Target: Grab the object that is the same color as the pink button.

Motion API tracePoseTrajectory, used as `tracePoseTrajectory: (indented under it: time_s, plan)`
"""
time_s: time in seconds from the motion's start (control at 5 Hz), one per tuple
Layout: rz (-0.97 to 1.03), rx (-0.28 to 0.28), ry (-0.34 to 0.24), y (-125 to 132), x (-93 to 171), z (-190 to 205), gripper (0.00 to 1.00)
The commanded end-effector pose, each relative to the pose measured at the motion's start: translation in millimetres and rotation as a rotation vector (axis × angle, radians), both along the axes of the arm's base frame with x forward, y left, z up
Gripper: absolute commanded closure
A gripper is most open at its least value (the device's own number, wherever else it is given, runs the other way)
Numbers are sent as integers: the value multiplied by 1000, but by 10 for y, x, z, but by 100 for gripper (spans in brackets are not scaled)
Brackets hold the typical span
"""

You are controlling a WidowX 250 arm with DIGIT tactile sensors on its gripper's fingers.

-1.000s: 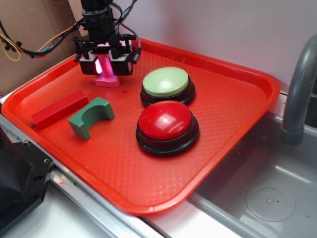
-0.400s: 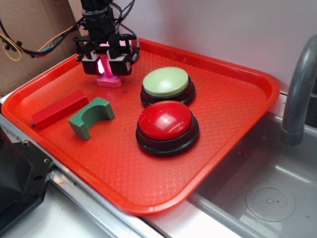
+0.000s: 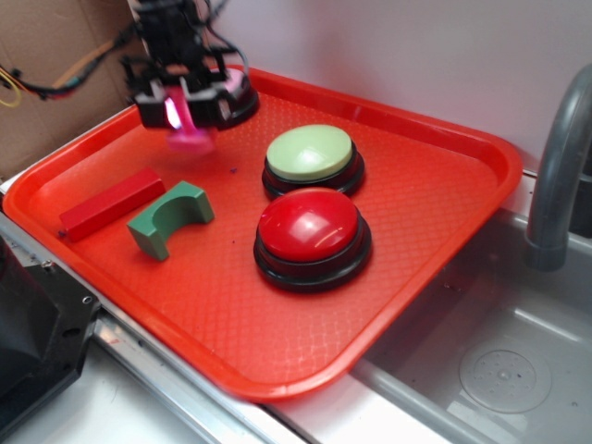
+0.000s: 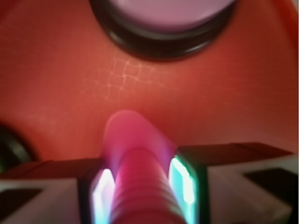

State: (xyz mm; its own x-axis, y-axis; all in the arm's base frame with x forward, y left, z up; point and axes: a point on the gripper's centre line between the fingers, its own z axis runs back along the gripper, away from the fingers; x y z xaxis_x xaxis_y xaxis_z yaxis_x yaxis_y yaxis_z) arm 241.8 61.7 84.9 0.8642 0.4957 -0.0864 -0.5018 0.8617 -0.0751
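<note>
My gripper (image 3: 183, 115) hangs over the far left corner of the orange tray (image 3: 435, 199), shut on the ridged post of the small pink toy bolt (image 3: 191, 137). The bolt's flat base hangs below the fingers, blurred and off the tray floor. In the wrist view the threaded post of the bolt (image 4: 139, 172) fills the gap of the gripper (image 4: 142, 186), between the two glowing pads. The pink button (image 3: 240, 90) sits just behind and to the right of the gripper, partly hidden by it. The wrist view shows this pink button (image 4: 168, 11) at the top edge.
A light green button (image 3: 310, 152) and a red button (image 3: 308, 227) stand mid-tray. A red rectangular block (image 3: 111, 203) and a green arch block (image 3: 171, 218) lie at the left. A steel sink (image 3: 499, 370) with a grey faucet (image 3: 555, 166) is to the right.
The gripper has risen and shifted slightly left, carrying the pink bolt up off the tray. The pink button behind it now shows.
</note>
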Motion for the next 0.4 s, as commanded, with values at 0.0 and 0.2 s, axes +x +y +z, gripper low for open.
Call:
tracePoseTrajectory:
  time_s: [0.0, 0.2]
  plan:
    - [-89, 39, -93, -80, -301, 879, 100]
    - [-154, 26, -99, -227, -430, 1122, 100]
